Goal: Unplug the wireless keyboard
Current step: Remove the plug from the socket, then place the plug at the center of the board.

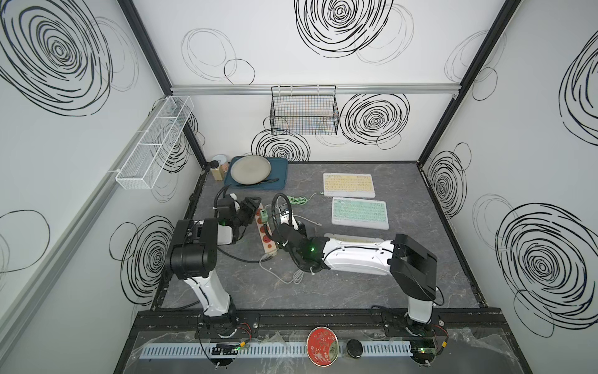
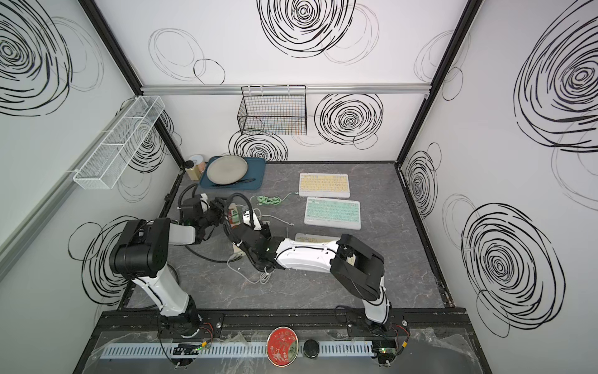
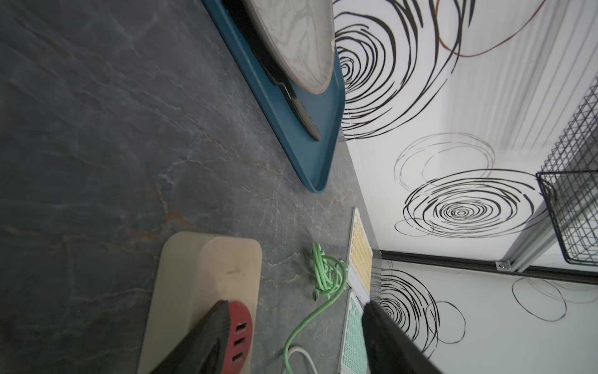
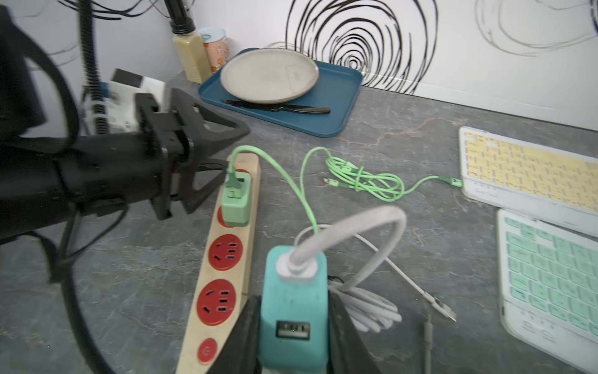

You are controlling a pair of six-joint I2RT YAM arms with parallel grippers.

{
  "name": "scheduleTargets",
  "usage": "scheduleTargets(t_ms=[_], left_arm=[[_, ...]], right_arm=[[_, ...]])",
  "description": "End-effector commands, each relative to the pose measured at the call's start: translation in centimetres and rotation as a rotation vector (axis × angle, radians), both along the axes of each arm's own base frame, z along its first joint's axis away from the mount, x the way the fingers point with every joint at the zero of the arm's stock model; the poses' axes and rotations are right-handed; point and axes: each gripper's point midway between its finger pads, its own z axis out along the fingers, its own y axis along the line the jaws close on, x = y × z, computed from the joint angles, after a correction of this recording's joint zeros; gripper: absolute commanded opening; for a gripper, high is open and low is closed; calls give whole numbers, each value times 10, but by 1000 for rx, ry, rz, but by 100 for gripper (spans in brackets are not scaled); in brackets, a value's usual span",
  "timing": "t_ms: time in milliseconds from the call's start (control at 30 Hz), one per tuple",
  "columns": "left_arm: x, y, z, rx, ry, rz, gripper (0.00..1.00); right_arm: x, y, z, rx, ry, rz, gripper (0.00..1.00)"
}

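Note:
A wooden power strip (image 1: 263, 233) with red sockets lies left of centre. A green charger (image 4: 236, 200) sits plugged into it, and its green cable (image 4: 365, 178) runs to the yellow keyboard (image 1: 348, 184). My right gripper (image 4: 293, 323) is shut on a teal charger (image 4: 293, 301), held beside the strip and clear of its sockets. The charger's white cable (image 4: 356, 226) ends loose on the table (image 4: 443, 307). My left gripper (image 3: 294, 323) is open over the strip's far end, one finger (image 3: 207, 333) above a red socket. The green keyboard (image 1: 359, 212) lies in front of the yellow one.
A third keyboard (image 1: 352, 240) lies partly under my right forearm. A blue tray (image 1: 280, 171) with a plate and knife sits at the back left, jars (image 1: 220, 166) beside it. Wire baskets hang on the back and left walls. A red dish (image 1: 322, 346) sits on the front ledge.

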Motion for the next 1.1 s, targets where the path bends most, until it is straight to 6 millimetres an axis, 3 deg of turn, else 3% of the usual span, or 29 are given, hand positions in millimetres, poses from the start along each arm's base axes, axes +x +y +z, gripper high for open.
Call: scheduleTargets(t_ms=[0,233,367,433,600,767,1067], left_arm=[[-24,19,-29,85,141,37,73],[-49,57,-13,260,100,133,85],[-65,67,-4,414,78,185,99],[-69,66,-1,469,55,195,100],[-80,73,10,524,-19,255,99],[-92,76,26,556,-102,311,99],[-94,75,26,560,-110,328,99]], right_arm=[[16,-36,30,59,-48,-118,0],[27,-87,36,35,-70,-231,0],[32,-107,34,2,-84,-287,0],[34,-112,33,-5,-85,-301,0],[37,-102,25,-65,-90,-298,0],[38,-76,10,-149,-103,-257,0],[39,-34,-14,-181,-47,-127,0]])
